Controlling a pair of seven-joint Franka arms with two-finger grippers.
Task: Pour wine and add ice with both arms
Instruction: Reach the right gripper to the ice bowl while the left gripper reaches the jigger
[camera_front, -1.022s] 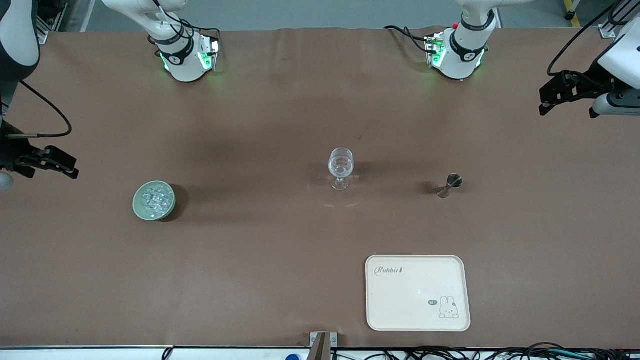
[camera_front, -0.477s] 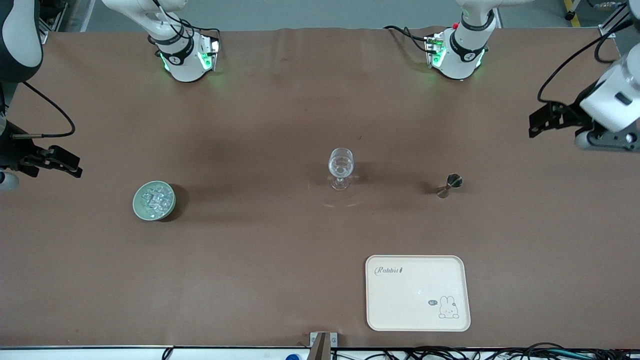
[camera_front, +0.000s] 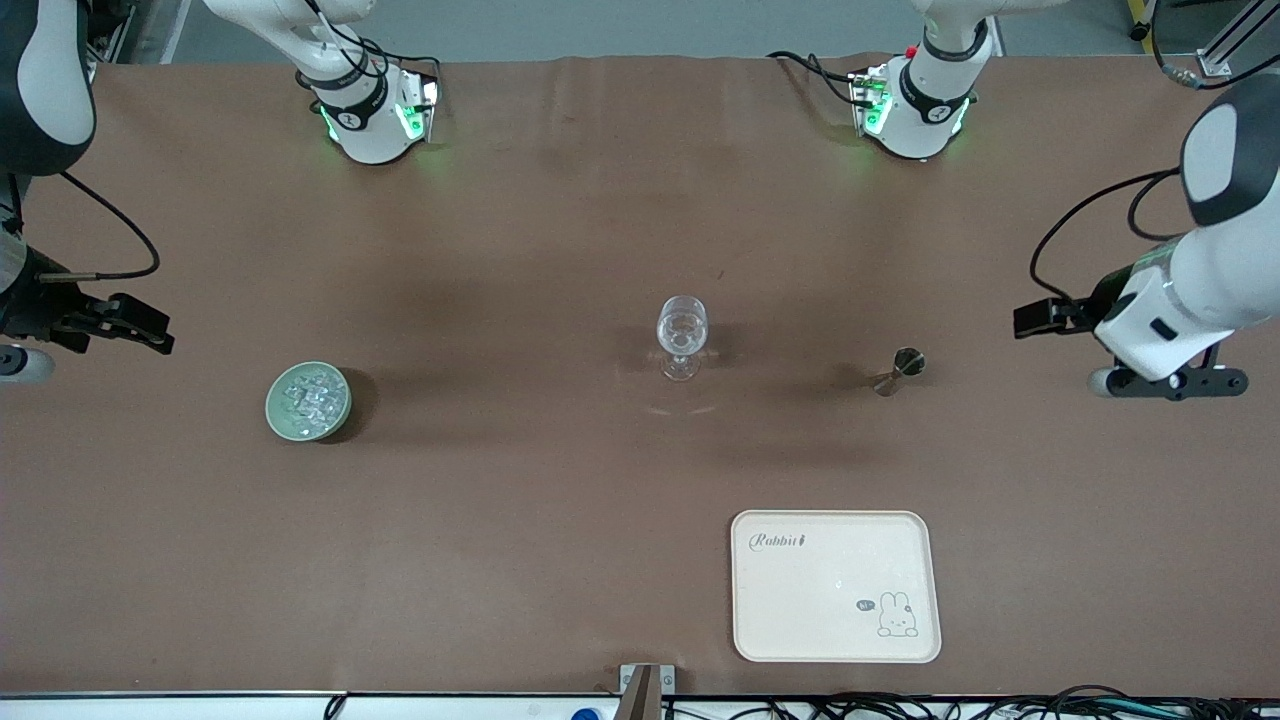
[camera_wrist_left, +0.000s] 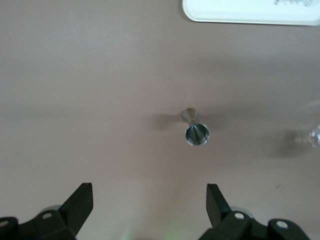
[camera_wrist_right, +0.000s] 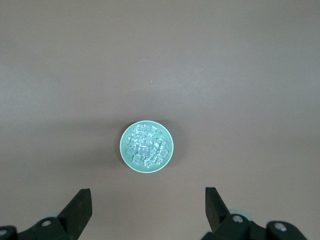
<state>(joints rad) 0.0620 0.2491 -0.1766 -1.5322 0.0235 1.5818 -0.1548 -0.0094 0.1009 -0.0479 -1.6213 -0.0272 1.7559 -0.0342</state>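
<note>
Barely started: ice (camera_front: 308, 398) sits in its bowl (camera_front: 277, 420) near the table's right-arm end, glass (camera_front: 682, 335) untouched mid-table, left gripper (camera_wrist_left: 149, 201) over the jigger (camera_front: 897, 370) and right gripper (camera_wrist_right: 148, 205) over the bowl, both wide open, empty.

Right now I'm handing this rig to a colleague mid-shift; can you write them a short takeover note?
Left gripper: open, empty, in the air at its own end of the table, beside the metal jigger.
Right gripper: open, empty, in the air at its end, beside the green bowl.
Ice: all in the bowl.
Stemmed glass: mid-table, upright.
Tray: nearest the front camera.
Done: nothing grasped.
Left: pour, add ice.
</note>
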